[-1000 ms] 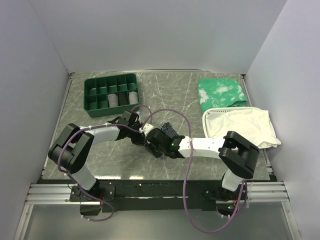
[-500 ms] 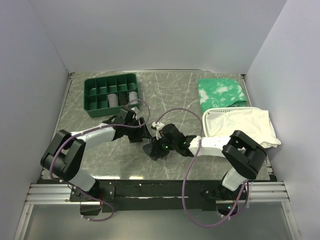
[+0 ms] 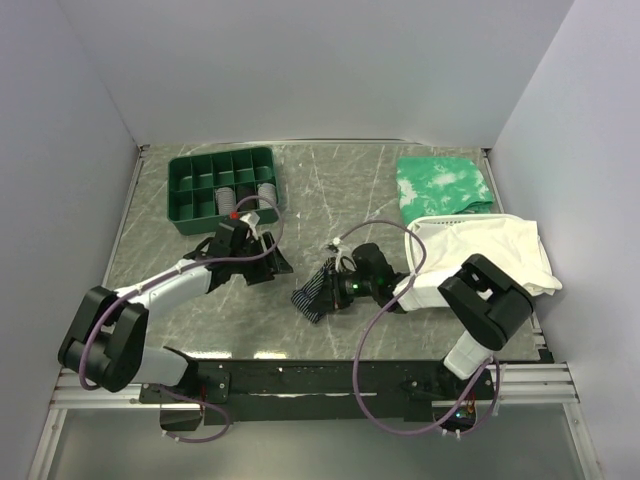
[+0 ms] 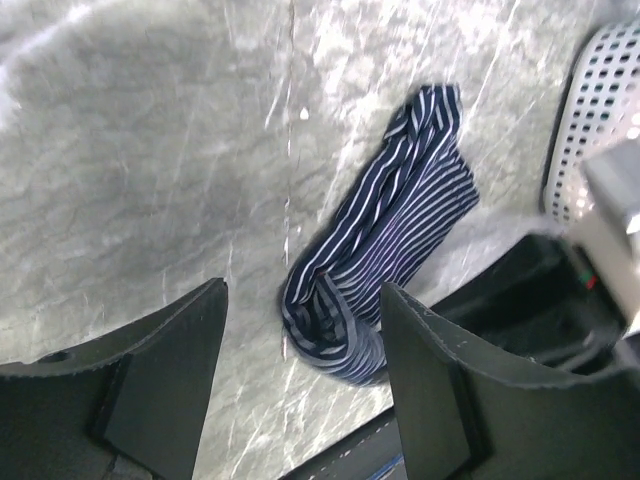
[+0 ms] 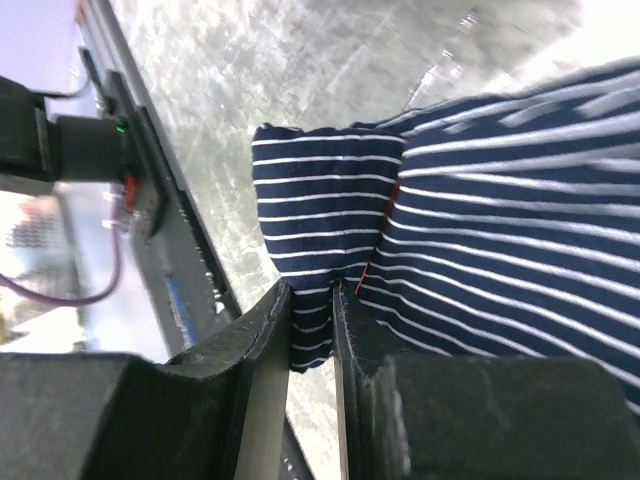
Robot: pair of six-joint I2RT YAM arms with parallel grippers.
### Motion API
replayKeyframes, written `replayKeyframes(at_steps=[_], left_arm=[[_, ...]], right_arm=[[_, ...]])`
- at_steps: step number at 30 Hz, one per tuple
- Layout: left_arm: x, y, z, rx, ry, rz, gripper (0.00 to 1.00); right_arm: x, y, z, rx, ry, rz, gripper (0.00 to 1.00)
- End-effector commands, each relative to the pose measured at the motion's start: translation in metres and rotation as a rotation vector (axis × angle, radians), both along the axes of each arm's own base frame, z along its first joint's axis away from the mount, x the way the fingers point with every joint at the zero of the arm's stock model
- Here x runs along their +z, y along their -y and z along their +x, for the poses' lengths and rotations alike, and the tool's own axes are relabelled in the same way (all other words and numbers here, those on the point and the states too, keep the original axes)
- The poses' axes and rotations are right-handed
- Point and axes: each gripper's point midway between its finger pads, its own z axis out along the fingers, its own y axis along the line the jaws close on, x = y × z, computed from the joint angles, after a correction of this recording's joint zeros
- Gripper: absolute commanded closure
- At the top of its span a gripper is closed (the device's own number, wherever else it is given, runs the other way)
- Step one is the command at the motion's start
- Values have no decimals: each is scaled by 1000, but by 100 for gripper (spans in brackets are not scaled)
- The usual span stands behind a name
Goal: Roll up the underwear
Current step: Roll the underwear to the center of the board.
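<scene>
The right gripper (image 3: pixel 333 285) is closed on one edge of the underwear (image 3: pixel 312 295); the right wrist view shows a fold of the striped fabric pinched between its two fingers. The left gripper (image 3: pixel 275 265) stands open, with both fingers spread wide and nothing between them. It hangs near the garment on its left side, without contact.

Item count:
- One underwear, dark navy with fine light stripes. It lies bunched and partly folded on the marble-pattern table (image 3: pixel 330 190), near the middle, between the two grippers. One end curls over itself on the side nearest the left gripper.
- One green compartment tray (image 3: pixel 180 200) at the far left of the table. Three of its near-row compartments each hold one rolled item.
- One green-and-white mottled cloth (image 3: pixel 440 185) at the far right.
- One white cloth (image 3: pixel 490 250) lying in one white perforated basket (image 4: pixel 598 110), just nearer than the mottled cloth and just beside the right arm.

Two arms are in view, each trailing one purple cable.
</scene>
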Motion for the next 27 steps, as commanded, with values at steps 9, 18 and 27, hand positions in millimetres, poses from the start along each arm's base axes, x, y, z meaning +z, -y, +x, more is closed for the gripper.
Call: replayKeyframes(at_steps=[9,18,27], left_arm=[[9,28,-18,-178,93,-107,34],[-4,40,-35,-230,103,-137,32],[-27,40,-40,-194,54,-118,31]], right_arm=[[-11,15,20,-100,-140,103,87],[-18,19,34,-128,-167,59,85],[-21,20,39,-116,-179,46,82]])
